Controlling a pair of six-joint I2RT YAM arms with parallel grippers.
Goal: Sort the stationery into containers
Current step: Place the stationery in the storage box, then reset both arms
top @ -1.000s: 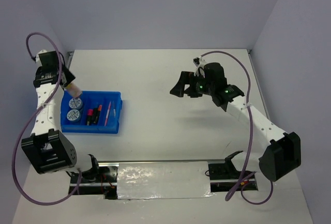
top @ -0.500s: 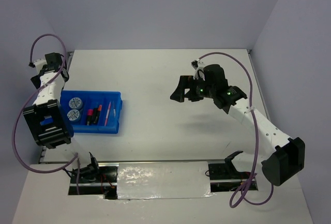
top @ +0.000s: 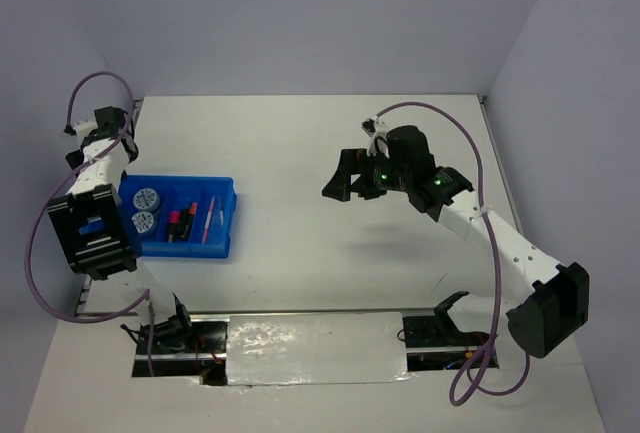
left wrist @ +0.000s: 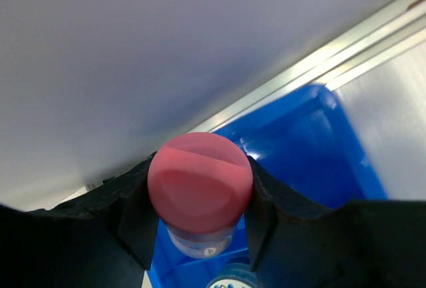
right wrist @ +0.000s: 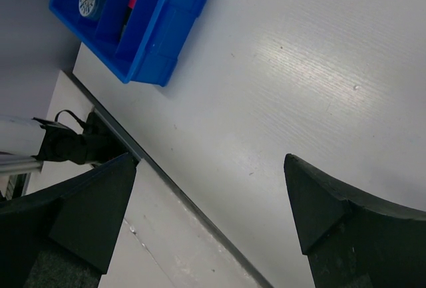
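At the table's near edge lies a shiny silver metal strip [top: 300, 338]. Beyond it, the rectangular bright blue plastic tray [top: 226, 215] holds round blue-white discs [top: 146, 199], black stubby highlighters [top: 180, 221] and thin pink pens [top: 208, 217], all in compartments running near to far. The left arm's black housing [top: 92, 235] overlaps its left rim. The left gripper [left wrist: 200, 198] clamps the pink capsule-shaped case [left wrist: 200, 180] above the tray, with its domed end toward the lens and its long axis pointing down. The right gripper [top: 347, 178] hangs wide open and empty, well apart.

White table [top: 320, 143] — blue tray [top: 190, 246] atop
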